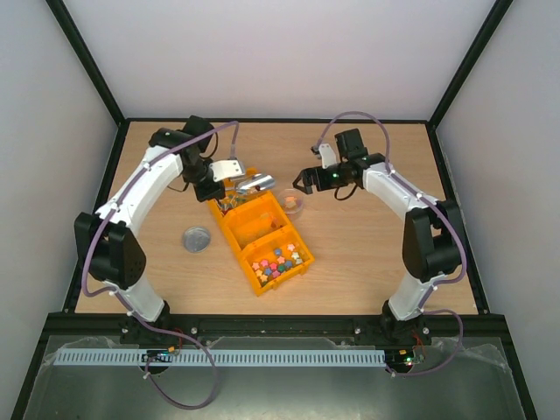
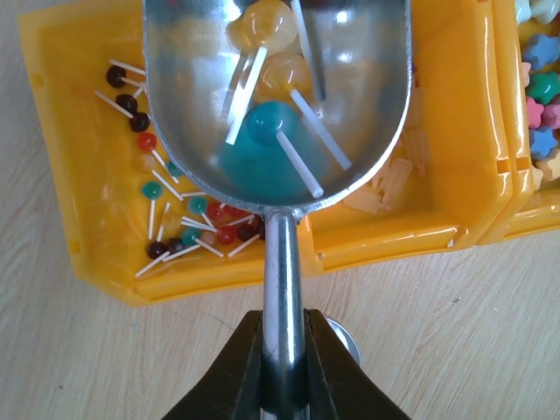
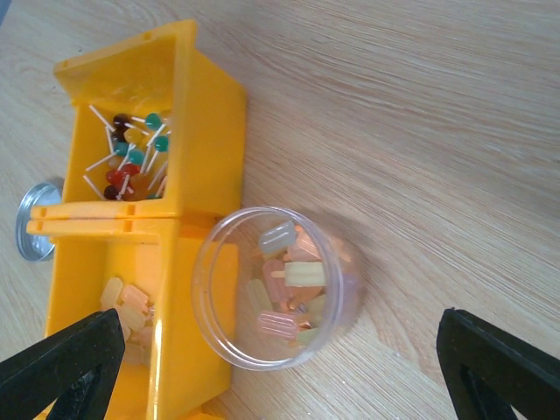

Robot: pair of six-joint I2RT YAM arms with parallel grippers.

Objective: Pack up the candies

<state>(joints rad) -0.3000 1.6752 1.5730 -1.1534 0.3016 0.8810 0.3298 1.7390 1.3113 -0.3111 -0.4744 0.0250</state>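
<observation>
Where pale walls point(image 1: 280, 52) ring the worktop point(image 1: 367, 262), left gripper point(image 2: 282, 325) clenches a scoop point(image 2: 197, 79) whose lollipops point(image 2: 267, 124) only its wrist view shows; right gripper point(image 3: 280, 354) gapes

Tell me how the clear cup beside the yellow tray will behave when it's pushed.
The clear cup looks like thin plastic holding only a few candies, so it is probably light and would slide easily on the smooth table. Its smooth round wall may slip or squash in a grip.

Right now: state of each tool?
Left tool: closed on the metal scoop handle, lollipops in the scoop.
Right tool: open, holding nothing.
</observation>
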